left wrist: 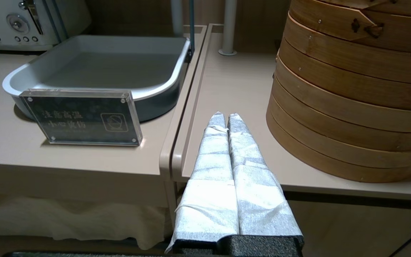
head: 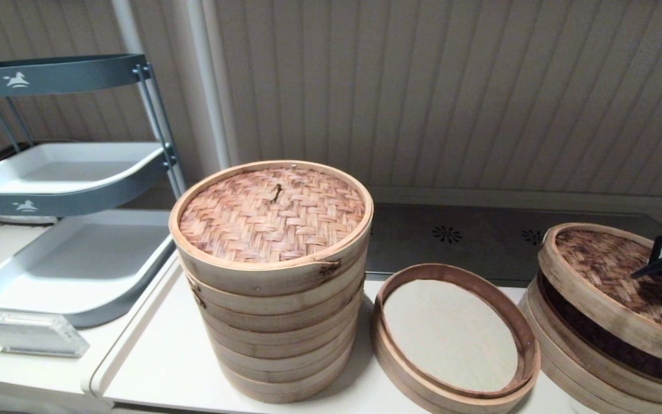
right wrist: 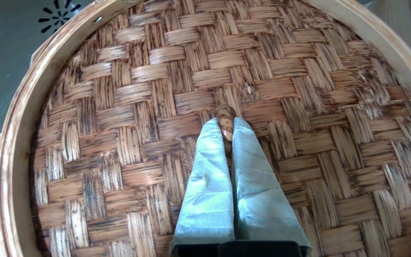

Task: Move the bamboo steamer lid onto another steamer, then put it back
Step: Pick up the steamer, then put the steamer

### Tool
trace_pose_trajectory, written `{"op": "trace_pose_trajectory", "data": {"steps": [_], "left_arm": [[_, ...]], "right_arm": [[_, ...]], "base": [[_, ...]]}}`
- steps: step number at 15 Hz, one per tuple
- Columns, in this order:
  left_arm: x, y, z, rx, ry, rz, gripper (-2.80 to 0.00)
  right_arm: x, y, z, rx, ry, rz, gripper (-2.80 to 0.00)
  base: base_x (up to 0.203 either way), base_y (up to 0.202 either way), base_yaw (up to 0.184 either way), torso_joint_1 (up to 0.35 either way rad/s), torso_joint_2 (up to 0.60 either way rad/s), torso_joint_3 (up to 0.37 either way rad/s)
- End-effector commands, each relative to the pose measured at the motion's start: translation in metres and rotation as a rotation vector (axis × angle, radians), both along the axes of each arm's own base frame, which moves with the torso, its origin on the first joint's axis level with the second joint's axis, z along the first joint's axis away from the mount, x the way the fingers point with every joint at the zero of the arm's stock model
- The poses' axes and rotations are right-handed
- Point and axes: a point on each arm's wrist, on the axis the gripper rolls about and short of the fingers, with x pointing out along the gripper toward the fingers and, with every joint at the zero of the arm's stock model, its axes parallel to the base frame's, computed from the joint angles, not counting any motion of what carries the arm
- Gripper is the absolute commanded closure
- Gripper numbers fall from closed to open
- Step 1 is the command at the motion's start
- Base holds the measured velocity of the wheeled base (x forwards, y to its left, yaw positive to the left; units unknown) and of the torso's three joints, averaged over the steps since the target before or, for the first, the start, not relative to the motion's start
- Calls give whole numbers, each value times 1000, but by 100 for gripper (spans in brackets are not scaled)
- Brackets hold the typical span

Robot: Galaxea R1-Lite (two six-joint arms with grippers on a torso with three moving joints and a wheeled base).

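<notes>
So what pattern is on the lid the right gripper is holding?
Dark brown herringbone weave on the bamboo steamer lid, clearest in the right wrist view.

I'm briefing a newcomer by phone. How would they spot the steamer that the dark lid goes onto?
Start at the tall steamer stack mid-table. Directly to its right lies the empty steamer, between the stack and the tilted dark lid, whose knot the right gripper pinches. Alone among them it is shallow and uncovered, showing a flat pale mesh floor.

light: warm, even indoor | shadows: soft | focus: sharp
</notes>
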Motion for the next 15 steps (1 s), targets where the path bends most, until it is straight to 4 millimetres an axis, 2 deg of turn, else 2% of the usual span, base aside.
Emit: {"op": "trace_pose_trajectory", "data": {"steps": [1,5,7,9,15], "left_arm": [[2,0,-7,0,22,0,0],[2,0,-7,0,22,0,0],[2,0,-7,0,22,1,0],[2,0,-7,0,22,0,0],[2,0,-7,0,22,1,0]], "right_arm": [[-5,15,9,-6,-21,51,0],[-1,38,10,-42,-14,92,0],[2,58,11,-71,-10,133,0],[3,66,10,-95,-4,131,0],[0,119,6,-138,-4,244,0]], "base": [[0,0,0,0,0,0],[0,0,0,0,0,0],[0,0,0,0,0,0],[0,0,0,0,0,0],[0,0,0,0,0,0]]}}
